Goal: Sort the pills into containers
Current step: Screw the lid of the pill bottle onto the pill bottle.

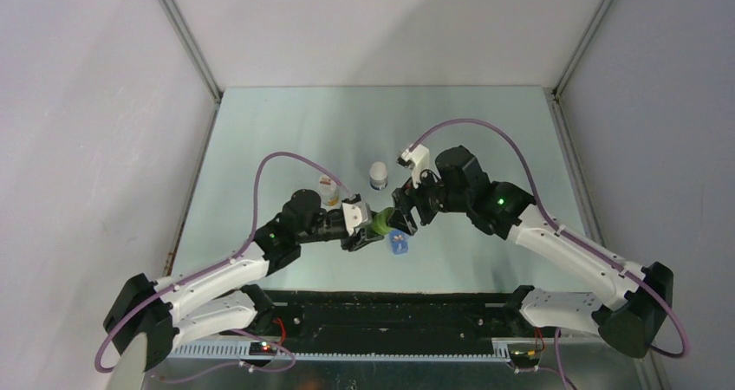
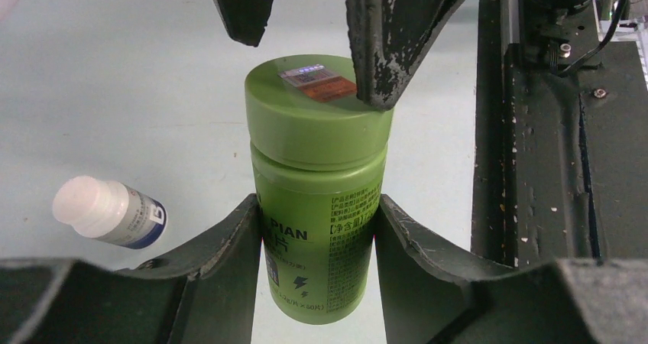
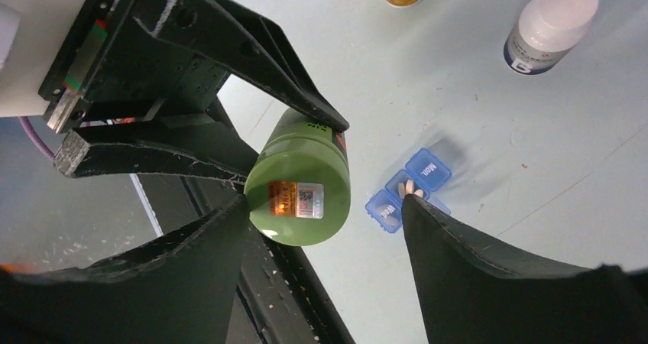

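My left gripper (image 2: 317,206) is shut on the body of a green round bottle (image 2: 317,168) with its green cap on, held above the table (image 1: 379,224). My right gripper (image 3: 327,206) is open, its fingers (image 2: 382,46) astride the bottle's cap (image 3: 299,195); one finger is close against the cap's rim and the other stands apart from it. The blue pill box (image 3: 407,189) lies on the table beneath, with some compartment lids open. A few pale orange pills (image 3: 413,186) lie in one compartment. The box also shows in the top view (image 1: 399,244).
A white-capped bottle (image 1: 379,176) stands behind the grippers; it also shows in the left wrist view (image 2: 111,212) and the right wrist view (image 3: 550,27). A small yellow-labelled bottle (image 1: 328,191) stands to its left. The black base rail (image 2: 550,168) runs along the near edge.
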`<state>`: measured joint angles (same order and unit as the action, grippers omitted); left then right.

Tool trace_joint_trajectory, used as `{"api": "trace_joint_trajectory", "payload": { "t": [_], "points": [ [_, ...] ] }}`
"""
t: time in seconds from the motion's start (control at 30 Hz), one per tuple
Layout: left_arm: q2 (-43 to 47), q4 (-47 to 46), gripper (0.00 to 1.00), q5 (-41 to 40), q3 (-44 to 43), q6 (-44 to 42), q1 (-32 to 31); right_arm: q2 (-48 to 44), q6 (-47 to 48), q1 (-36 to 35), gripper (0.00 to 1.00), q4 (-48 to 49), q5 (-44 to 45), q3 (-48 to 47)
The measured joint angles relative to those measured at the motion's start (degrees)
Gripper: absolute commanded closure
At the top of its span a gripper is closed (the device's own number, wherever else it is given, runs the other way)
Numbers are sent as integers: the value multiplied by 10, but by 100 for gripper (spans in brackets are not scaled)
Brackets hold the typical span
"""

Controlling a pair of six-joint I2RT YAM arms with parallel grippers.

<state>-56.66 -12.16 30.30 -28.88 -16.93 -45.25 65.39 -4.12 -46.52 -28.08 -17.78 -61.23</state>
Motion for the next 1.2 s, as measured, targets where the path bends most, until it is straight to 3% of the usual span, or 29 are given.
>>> {"api": "trace_joint_trajectory", "payload": {
  "t": [0.33, 0.53, 0.6, 0.63, 0.7, 0.83, 0.97, 1.03, 1.07, 1.1, 1.13, 1.2],
  "points": [
    [0, 20, 100, 12, -1, 0, 0, 22, 33, -31, 36, 6, -6, 0],
    [1, 21, 100, 13, -1, 0, 0, 35, 21, -41, 63, 14, -2, 1],
    [2, 20, 100, 10, -1, 0, 0, 35, 9, -41, 76, 19, 1, 2],
    [2, 20, 100, 8, -1, 0, 0, 35, 2, -42, 89, 21, 4, 2],
    [5, 20, 100, 0, -1, 0, 0, 37, -20, -44, 100, 27, 16, 2],
    [9, 30, 100, -32, -1, 0, 3, 52, -98, -74, 100, 53, 103, 2],
    [8, 55, 100, -69, 0, 0, 5, 77, -247, -118, 100, 66, 241, 2],
    [9, 54, 100, -80, 0, 0, 5, 78, -316, -133, 79, 66, 296, 2],
    [11, 51, 100, -83, 0, -1, 5, 78, -339, -139, 57, 66, 317, 2],
    [13, 50, 100, -87, 0, 0, 5, 77, -351, -142, 45, 68, 331, 2],
    [16, 47, 100, -91, 0, -1, 5, 76, -361, -145, 22, 70, 344, 2],
    [19, 41, 100, -93, 0, -1, 5, 72, -368, -147, 4, 73, 358, 1]
  ]
}}
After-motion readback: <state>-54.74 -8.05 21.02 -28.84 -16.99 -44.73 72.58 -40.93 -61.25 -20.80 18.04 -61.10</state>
